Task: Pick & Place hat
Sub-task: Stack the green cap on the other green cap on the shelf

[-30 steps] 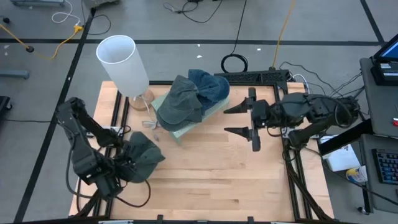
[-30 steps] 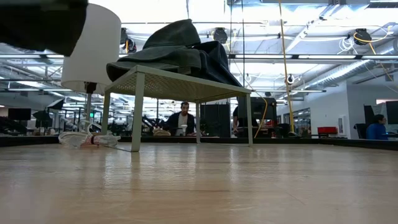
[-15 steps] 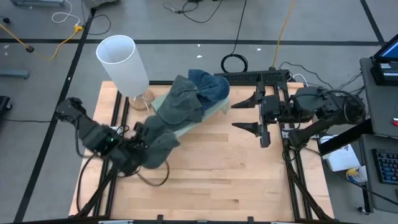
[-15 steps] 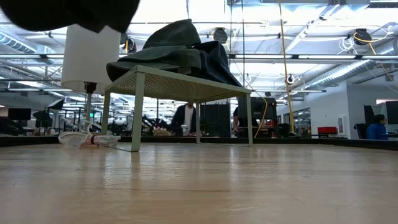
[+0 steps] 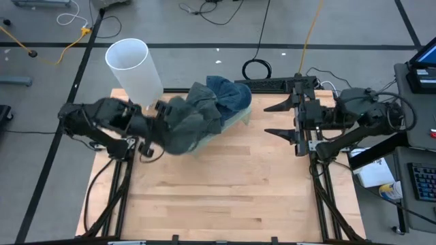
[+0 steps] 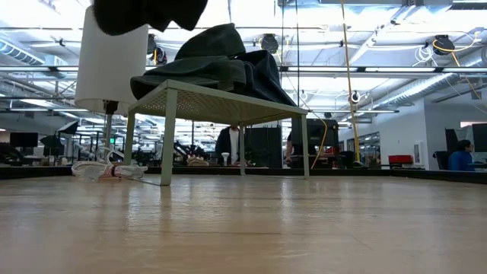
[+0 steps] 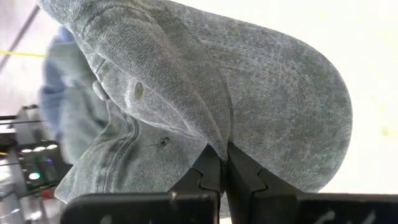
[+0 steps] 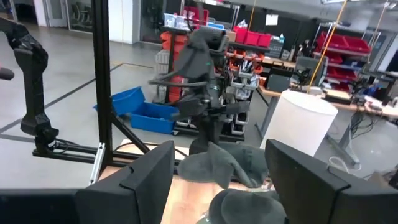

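Three hats (image 5: 182,129) (image 5: 201,102) (image 5: 228,92), one lamp (image 5: 135,70), one small rack (image 6: 221,106), two arms.

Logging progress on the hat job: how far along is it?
Done: two hats already lie on the small stand. In hand: the left claw is shut on a grey hat, held above the stand's near edge. Left: lowering and releasing it. The right claw waits open at the table's right side.

The left arm lies across the middle left of the high view, and the left gripper (image 5: 158,121) is closed on a grey hat (image 5: 182,126). The right arm waits at the middle right; the right gripper (image 5: 283,119) has its 2 fingers spread wide apart.
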Robot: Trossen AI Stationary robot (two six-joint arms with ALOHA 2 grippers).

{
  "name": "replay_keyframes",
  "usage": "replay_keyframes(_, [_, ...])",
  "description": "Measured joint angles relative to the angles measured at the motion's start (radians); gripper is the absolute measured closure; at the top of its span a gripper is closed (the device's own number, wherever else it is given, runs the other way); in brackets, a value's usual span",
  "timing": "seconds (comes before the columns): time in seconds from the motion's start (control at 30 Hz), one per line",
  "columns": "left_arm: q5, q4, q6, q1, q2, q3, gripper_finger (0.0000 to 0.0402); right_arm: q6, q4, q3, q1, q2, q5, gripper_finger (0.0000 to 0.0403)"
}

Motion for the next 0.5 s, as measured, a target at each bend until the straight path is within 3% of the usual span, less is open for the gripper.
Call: replay_keyframes(0.5, [0.117, 0.17, 0.425, 0.365, 0.002, 0.043, 0.0399, -0.064, -0.001, 0.0, -0.001, -0.047, 0.0, 0.0158])
